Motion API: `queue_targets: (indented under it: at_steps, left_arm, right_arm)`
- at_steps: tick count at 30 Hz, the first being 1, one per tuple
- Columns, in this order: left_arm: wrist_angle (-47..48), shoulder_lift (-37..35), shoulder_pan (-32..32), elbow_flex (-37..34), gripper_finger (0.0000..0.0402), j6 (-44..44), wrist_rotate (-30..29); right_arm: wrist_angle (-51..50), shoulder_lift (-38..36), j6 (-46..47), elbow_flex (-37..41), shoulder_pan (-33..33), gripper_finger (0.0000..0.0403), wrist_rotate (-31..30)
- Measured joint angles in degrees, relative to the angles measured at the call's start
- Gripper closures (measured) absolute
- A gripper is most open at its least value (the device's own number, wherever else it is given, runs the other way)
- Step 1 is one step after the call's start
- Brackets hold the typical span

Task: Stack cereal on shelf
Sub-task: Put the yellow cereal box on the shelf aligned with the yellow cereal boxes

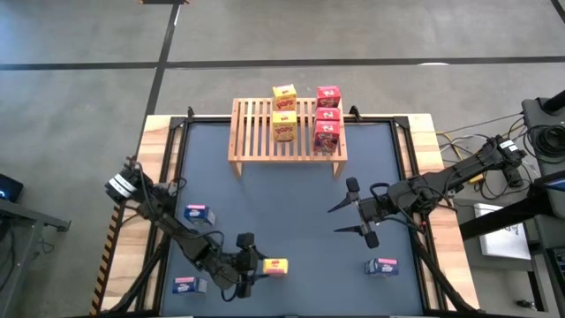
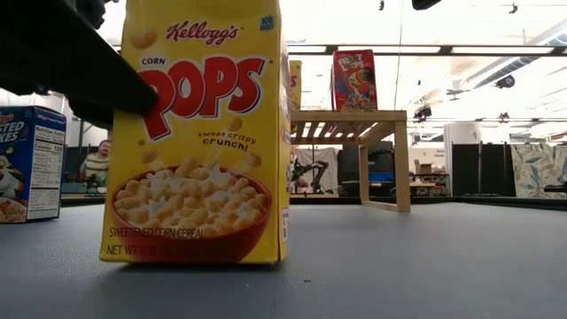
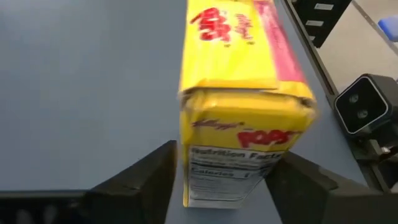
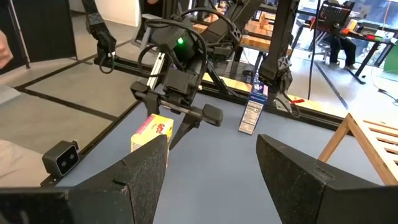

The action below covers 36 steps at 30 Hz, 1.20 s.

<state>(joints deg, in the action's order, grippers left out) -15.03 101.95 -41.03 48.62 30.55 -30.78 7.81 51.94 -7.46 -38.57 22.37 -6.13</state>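
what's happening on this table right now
Two robot arms are putting small cereal boxes on a wooden shelf. Five are already up there: two yellow boxes and three red boxes. The left end effector is at the table's near edge with its fingers on either side of a yellow Corn Pops box standing on the table. The right end effector hangs open over the mat, holding nothing. Three blue boxes are on the table.
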Motion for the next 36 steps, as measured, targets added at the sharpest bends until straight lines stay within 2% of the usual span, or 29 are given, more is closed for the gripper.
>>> queue_targets:
  at_steps: [7, 11, 18, 24, 31, 33, 36]
  left_arm:
    - [0.0, -0.1, 0.2, 0.0, 0.0278, -1.3, 0.3]
    - [0.0, -0.7, 0.6, 0.0, 0.0305, -2.0, 0.3]
    - [0.3, -5.3, 1.4, 0.0, 0.0301, -7.7, 0.3]
    - [6.1, -14.1, 4.6, 0.0, 0.0293, -17.1, 0.2]
    - [16.4, -27.6, 16.0, 0.0, 0.0293, -28.2, 1.9]
    - [16.6, -31.0, 21.2, 0.0, 0.0293, -30.2, 5.7]
    - [16.5, -34.8, 29.8, 0.0, 0.0293, -32.3, 15.5]
  right_arm:
    - [0.0, 0.0, 0.0, 0.0, 0.0, 0.0165, 0.0]
    - [0.0, 0.0, 0.0, 0.0, 0.0, 0.0165, 0.0]
    - [0.0, 0.0, 0.0, 0.0, 0.0, 0.0165, 0.0]
    - [0.1, 0.0, 0.0, 0.0, 0.0, 0.0165, 0.0]
    - [0.2, 0.0, 0.0, 0.0, 0.0, 0.0165, 0.0]
    - [0.2, 0.0, 0.0, 0.0, 0.0, 0.0165, 0.0]
    - [0.2, 0.0, 0.0, 0.0, 0.0, 0.0165, 0.0]
